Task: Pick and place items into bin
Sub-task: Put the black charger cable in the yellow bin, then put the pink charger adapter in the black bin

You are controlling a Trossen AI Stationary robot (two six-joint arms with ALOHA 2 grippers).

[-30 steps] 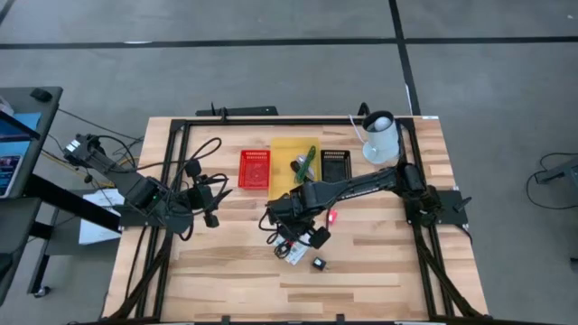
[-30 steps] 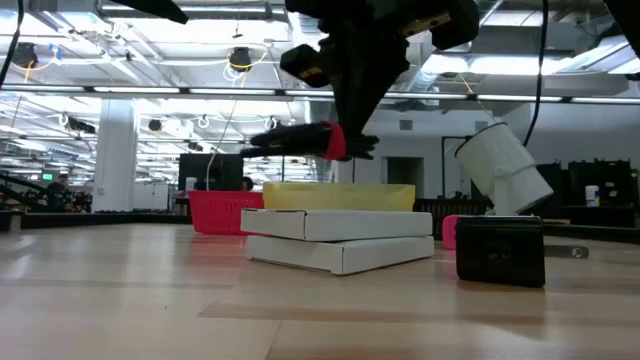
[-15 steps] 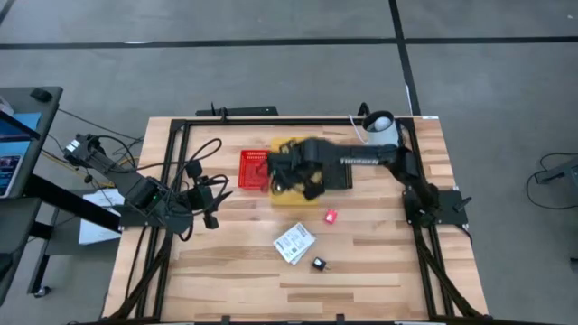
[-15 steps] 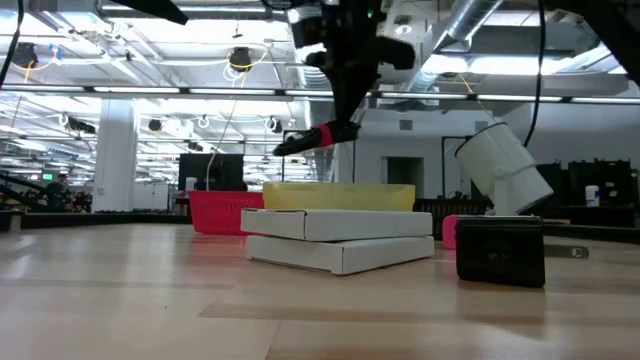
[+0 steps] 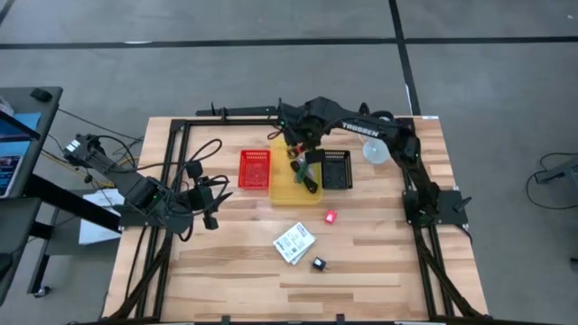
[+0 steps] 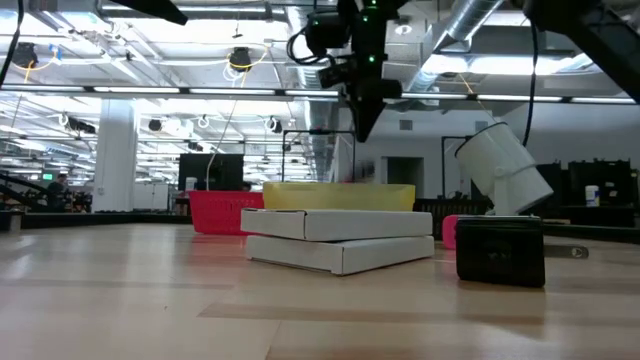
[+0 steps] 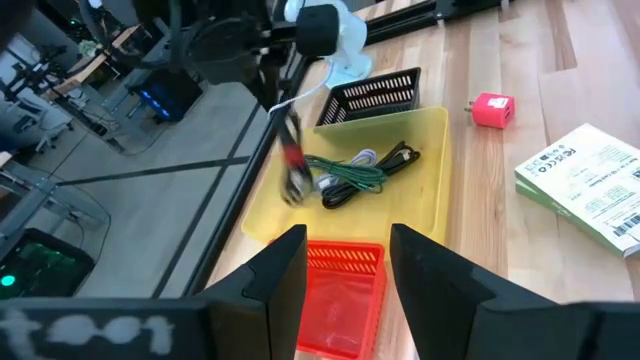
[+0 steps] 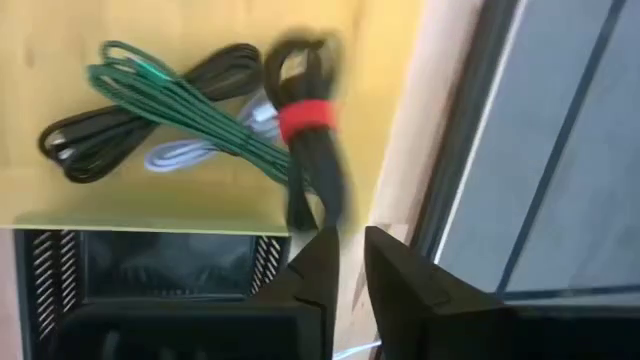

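Over the yellow bin (image 5: pixel 282 187) at the worktop's (image 5: pixel 379 257) far side, my right gripper (image 8: pixel 343 236) hangs with its fingers a narrow slit apart and nothing that I can see between them. Just beyond the tips is a black cable (image 8: pixel 305 150), a limp bundle cinched by a red band and blurred in mid-air. The risk, as I judge it, is the edge: the bundle hangs close to the bin's rim, and a floppy, springy coil could drape over the smooth, shallow plastic wall or slide out onto the wood. It could also snag the thin green cord (image 8: pixel 190 105) tangled in the bin. My left gripper (image 7: pixel 345 240) waits part open and empty on its side of the worktop. Outside the bin lie a flat white printed packet (image 5: pixel 294 244), a tiny pink piece (image 5: pixel 330 217) and a small black block (image 5: pixel 319 264). A red basket (image 5: pixel 255 169) and a black one (image 5: pixel 335 168), both slotted, flank the bin.
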